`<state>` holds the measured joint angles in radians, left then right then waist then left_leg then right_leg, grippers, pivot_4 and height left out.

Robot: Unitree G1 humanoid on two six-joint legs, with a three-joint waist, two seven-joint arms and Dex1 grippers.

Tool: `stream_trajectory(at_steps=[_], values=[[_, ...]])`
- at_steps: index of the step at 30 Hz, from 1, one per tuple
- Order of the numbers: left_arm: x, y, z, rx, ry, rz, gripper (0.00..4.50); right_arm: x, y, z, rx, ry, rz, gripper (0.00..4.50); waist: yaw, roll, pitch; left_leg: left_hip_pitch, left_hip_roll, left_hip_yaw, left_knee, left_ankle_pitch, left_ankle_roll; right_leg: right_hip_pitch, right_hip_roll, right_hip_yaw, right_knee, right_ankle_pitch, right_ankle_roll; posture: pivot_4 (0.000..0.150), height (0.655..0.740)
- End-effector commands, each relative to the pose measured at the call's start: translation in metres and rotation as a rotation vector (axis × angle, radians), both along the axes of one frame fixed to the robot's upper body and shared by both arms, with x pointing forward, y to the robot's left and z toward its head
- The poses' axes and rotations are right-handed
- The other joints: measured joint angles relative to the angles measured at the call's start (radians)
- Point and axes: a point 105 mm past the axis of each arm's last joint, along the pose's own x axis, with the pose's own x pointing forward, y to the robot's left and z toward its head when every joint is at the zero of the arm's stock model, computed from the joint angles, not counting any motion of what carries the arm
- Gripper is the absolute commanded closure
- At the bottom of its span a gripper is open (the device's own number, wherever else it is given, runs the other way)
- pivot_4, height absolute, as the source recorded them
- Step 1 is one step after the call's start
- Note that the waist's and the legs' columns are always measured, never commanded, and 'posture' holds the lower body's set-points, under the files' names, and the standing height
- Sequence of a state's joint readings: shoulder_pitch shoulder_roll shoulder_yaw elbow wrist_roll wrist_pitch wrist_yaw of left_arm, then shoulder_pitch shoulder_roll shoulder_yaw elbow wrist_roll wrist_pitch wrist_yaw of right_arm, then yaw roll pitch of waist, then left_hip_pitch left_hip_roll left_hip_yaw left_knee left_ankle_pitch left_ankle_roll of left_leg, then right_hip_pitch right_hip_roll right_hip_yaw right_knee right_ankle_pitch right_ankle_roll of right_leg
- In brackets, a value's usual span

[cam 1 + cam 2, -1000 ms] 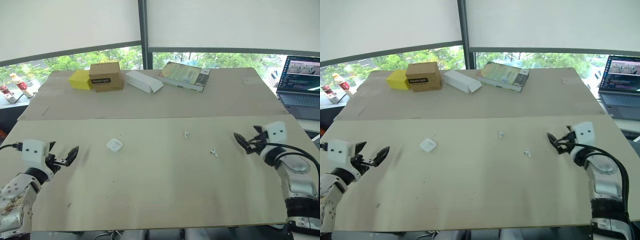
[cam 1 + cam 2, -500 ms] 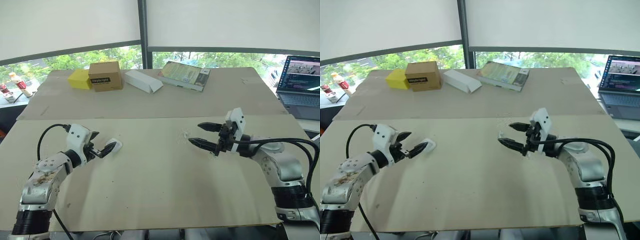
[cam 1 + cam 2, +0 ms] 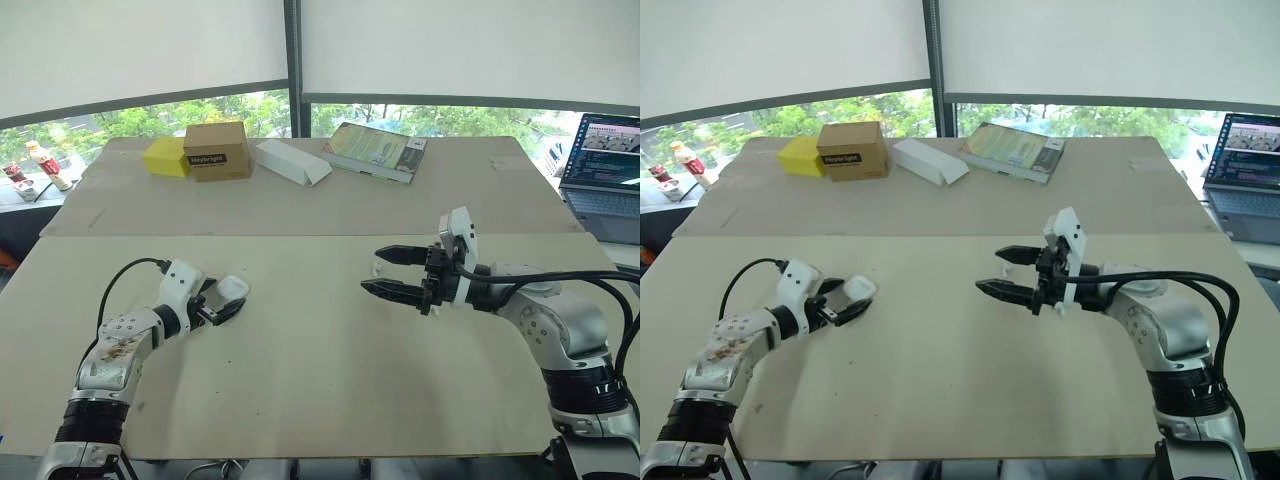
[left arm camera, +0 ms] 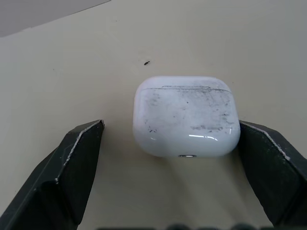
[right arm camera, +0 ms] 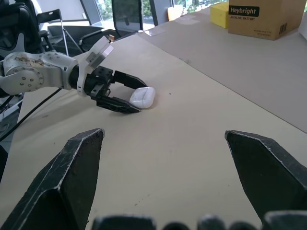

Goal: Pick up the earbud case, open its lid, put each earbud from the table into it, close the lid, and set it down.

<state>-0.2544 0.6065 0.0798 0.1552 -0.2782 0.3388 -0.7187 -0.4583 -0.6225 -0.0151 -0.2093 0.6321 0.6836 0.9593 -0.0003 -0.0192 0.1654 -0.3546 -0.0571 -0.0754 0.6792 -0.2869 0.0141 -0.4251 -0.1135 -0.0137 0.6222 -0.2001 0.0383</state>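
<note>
The white earbud case (image 4: 186, 115) lies on the beige table with its lid down. My left gripper (image 3: 228, 304) is open around it, one finger on each side, low on the table. The right wrist view shows the same case (image 5: 143, 97) between those fingers. My right gripper (image 3: 372, 270) is open at mid-table, pointing left, with nothing held. One small white earbud (image 3: 377, 268) lies on the table in line with its fingers. A second white earbud (image 3: 425, 310) lies just below that gripper's body.
On the far table stand a brown box (image 3: 216, 150), a yellow box (image 3: 163, 157), a long white box (image 3: 292, 162) and a book (image 3: 377, 151). A laptop (image 3: 609, 160) is open at the far right. A seam (image 3: 300, 237) divides the two tabletops.
My left gripper reached right to the case and now has its fingers around it. My right gripper swung left from the table's right side to above the earbuds. The camera shifted slightly.
</note>
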Motion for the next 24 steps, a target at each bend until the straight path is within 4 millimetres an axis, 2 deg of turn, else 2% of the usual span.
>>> stream_trajectory(at_steps=[1, 2, 4, 5, 9, 11, 12, 14, 17, 19, 24], values=[[0.001, -0.009, 0.000, -0.023, -0.009, -0.022, 0.51, -0.007, 0.001, 0.012, 0.007, -0.050, 0.026, 0.00, 0.001, 0.000, 0.000, 0.000, 0.000, 0.000, 0.000, 0.000, 0.000, 0.000, 0.000, 0.000, 0.000, 0.000, 0.000, 0.150, 0.7400], [0.001, -0.011, 0.000, -0.028, -0.009, -0.034, 0.72, -0.007, 0.001, 0.012, 0.008, -0.049, 0.023, 0.00, 0.001, 0.000, 0.000, 0.000, 0.000, 0.000, 0.000, 0.000, 0.000, 0.000, 0.000, 0.000, 0.000, 0.000, 0.000, 0.150, 0.7400], [0.000, -0.016, 0.000, -0.035, -0.009, -0.052, 1.66, -0.007, -0.001, 0.010, 0.005, -0.047, 0.016, 0.00, 0.001, 0.000, 0.000, 0.000, 0.000, 0.000, 0.000, 0.000, 0.000, 0.000, 0.000, 0.000, 0.000, 0.000, 0.000, 0.150, 0.7400], [0.000, -0.017, 0.000, -0.035, -0.009, -0.055, 1.93, -0.006, -0.002, 0.009, 0.003, -0.045, 0.013, 0.00, 0.002, 0.000, 0.000, 0.000, 0.000, 0.000, 0.000, 0.000, 0.000, 0.000, 0.000, 0.000, 0.000, 0.000, 0.000, 0.150, 0.7400], [-0.001, -0.015, 0.003, -0.011, -0.030, -0.056, 1.93, -0.005, -0.005, 0.007, 0.003, -0.042, -0.012, 0.00, 0.003, 0.000, 0.000, 0.000, 0.000, 0.000, 0.000, 0.000, 0.000, 0.000, 0.000, 0.000, 0.000, 0.000, 0.000, 0.150, 0.7400], [0.001, -0.017, 0.015, 0.034, -0.111, -0.075, 1.93, -0.001, -0.008, 0.004, -0.015, -0.047, -0.043, 0.00, 0.003, 0.000, 0.000, 0.000, 0.000, 0.000, 0.000, 0.000, 0.000, 0.000, 0.000, 0.000, 0.000, 0.000, 0.000, 0.150, 0.7400], [0.003, -0.019, 0.026, 0.070, -0.186, -0.088, 1.93, 0.002, -0.009, 0.003, -0.027, -0.048, -0.060, 0.00, 0.003, 0.000, 0.000, 0.000, 0.000, 0.000, 0.000, 0.000, 0.000, 0.000, 0.000, 0.000, 0.000, 0.000, 0.000, 0.150, 0.7400], [0.013, -0.027, 0.063, 0.191, -0.442, -0.120, 1.93, 0.007, -0.007, 0.004, 0.001, 0.003, -0.089, 0.00, 0.005, -0.002, 0.001, -0.001, 0.000, 0.000, 0.000, 0.000, 0.000, 0.000, 0.000, 0.000, 0.000, 0.000, 0.000, 0.150, 0.7400], [0.016, -0.045, 0.104, 0.385, -0.786, -0.223, 1.93, 0.014, 0.005, 0.012, 0.063, 0.095, -0.084, 0.00, 0.012, -0.004, 0.002, -0.003, 0.001, 0.000, 0.000, 0.002, -0.003, -0.003, 0.000, 0.000, -0.001, 0.003, -0.003, 0.150, 0.7400], [0.013, -0.056, 0.118, 0.459, -0.947, -0.296, 1.93, 0.017, 0.015, 0.015, 0.062, 0.122, -0.068, 0.00, 0.012, -0.004, 0.002, -0.008, 0.002, 0.000, 0.000, 0.004, -0.005, -0.007, 0.002, 0.000, -0.004, 0.009, -0.004, 0.150, 0.7400], [0.005, -0.074, 0.130, 0.527, -1.167, -0.437, 1.93, 0.019, 0.039, 0.026, 0.094, 0.151, -0.010, 0.00, 0.002, -0.003, 0.002, -0.015, 0.001, 0.001, 0.000, 0.005, -0.003, -0.013, 0.002, 0.001, -0.010, 0.016, -0.002, 0.150, 0.7400]])
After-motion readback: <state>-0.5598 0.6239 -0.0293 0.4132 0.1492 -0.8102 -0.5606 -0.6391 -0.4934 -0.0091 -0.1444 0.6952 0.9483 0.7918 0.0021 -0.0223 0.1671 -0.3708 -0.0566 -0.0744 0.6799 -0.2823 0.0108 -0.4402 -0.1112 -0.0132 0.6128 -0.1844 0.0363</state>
